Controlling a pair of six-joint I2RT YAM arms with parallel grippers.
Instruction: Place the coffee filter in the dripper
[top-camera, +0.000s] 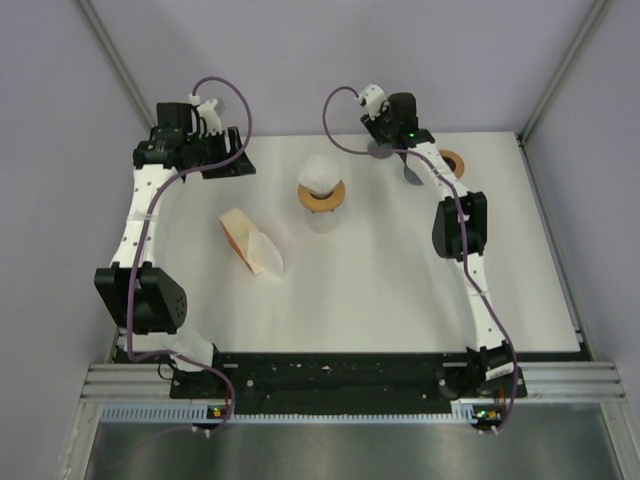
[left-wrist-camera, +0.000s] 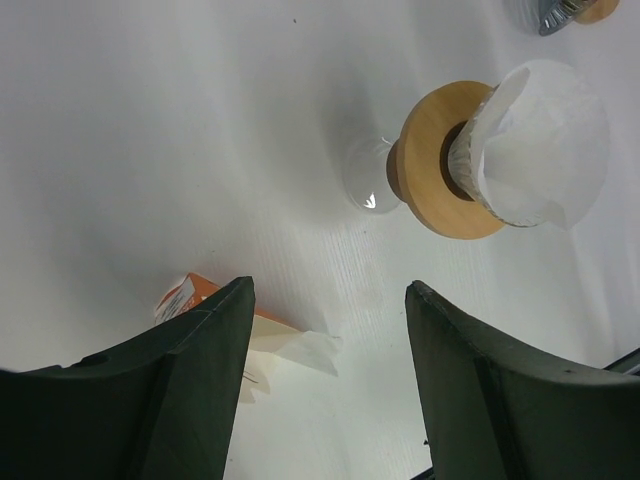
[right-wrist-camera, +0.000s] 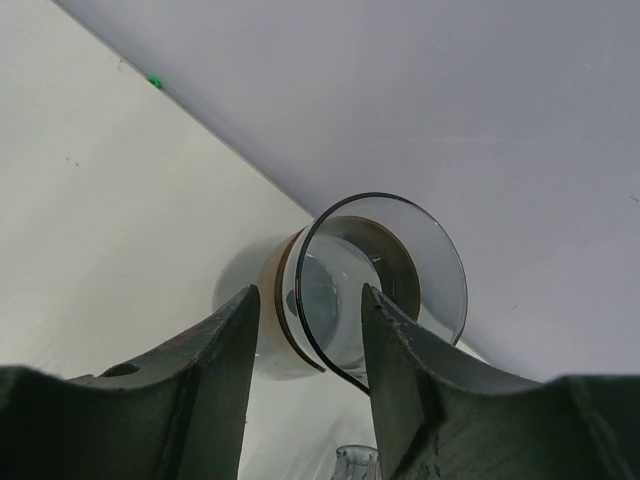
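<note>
The glass dripper with a wooden collar (top-camera: 322, 196) stands mid-table, and a white paper coffee filter (top-camera: 319, 172) sits in its cone. Both show in the left wrist view: the collar (left-wrist-camera: 432, 165) and the filter (left-wrist-camera: 545, 140), which sticks out past the rim. My left gripper (top-camera: 232, 158) is open and empty at the far left, well away from the dripper; its jaws (left-wrist-camera: 330, 335) stand wide apart. My right gripper (top-camera: 385, 138) is open and empty at the far side, right of the dripper, and its fingers (right-wrist-camera: 310, 380) frame a grey glass piece lying beyond them.
An orange box of filters (top-camera: 245, 240) lies left of centre with loose filters spilling from it (left-wrist-camera: 300, 348). A grey-tinted glass vessel with a wooden collar (right-wrist-camera: 345, 290) lies at the back right by the wall. A wooden ring (top-camera: 452, 162) lies there too.
</note>
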